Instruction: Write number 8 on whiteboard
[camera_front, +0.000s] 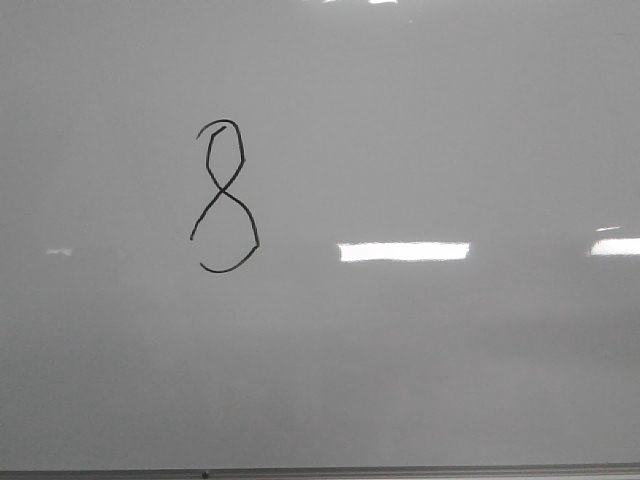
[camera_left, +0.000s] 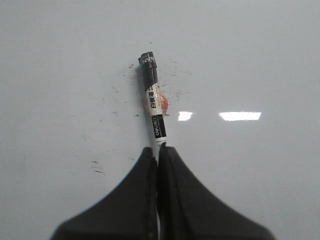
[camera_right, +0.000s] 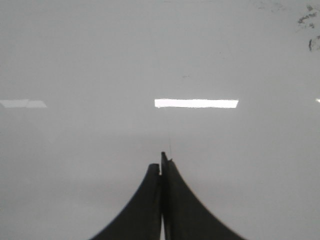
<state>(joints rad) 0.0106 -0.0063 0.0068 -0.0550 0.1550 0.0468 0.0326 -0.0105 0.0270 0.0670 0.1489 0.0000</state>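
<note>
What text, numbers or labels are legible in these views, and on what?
"8": hand-drawn in black on the whiteboard, the number 8, bottom loop not quite closed.
Marker on the whiteboard in front of the left gripper: white label with printed characters, too small and blurred to read.
Marker cap: pale lettering, unreadable.
Right wrist view: no text.

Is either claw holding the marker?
No: the left claw is shut on nothing, and the marker is on the whiteboard beyond its tips. The right claw is shut on nothing.
</note>
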